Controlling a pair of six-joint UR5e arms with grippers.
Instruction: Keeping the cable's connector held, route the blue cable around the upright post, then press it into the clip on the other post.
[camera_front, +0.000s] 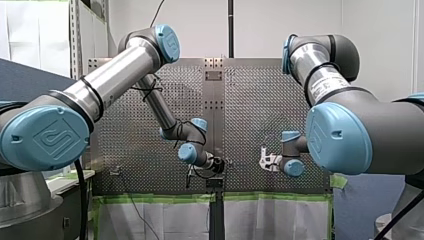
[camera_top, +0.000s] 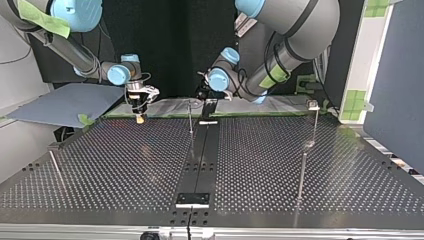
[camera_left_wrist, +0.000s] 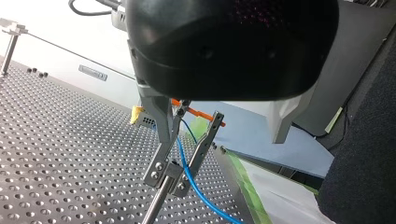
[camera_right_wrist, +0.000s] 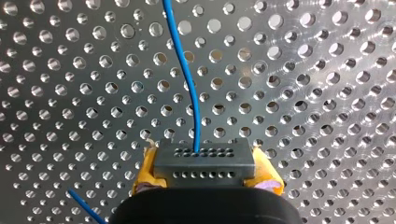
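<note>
My right tool (camera_top: 140, 116), close to the arms' edge of the tabletop (camera_top: 125, 165), is clamped on the connector (camera_right_wrist: 204, 163), with a yellow pad on each side. The blue cable (camera_right_wrist: 196, 102) runs out from the connector over the holes. Toward the middle of that same edge, the metal fingers of my left tool (camera_left_wrist: 171, 179) stand wide apart. The cable runs loose between their tips, right at the top of the upright post (camera_top: 190, 122).

Routing looks to be the step in hand. Next, the left tool likely has to lead the cable round that post without slack. It then carries it out to the clip (camera_top: 313, 104) on the other post (camera_top: 314, 125), toward the tabletop's side edge.
</note>
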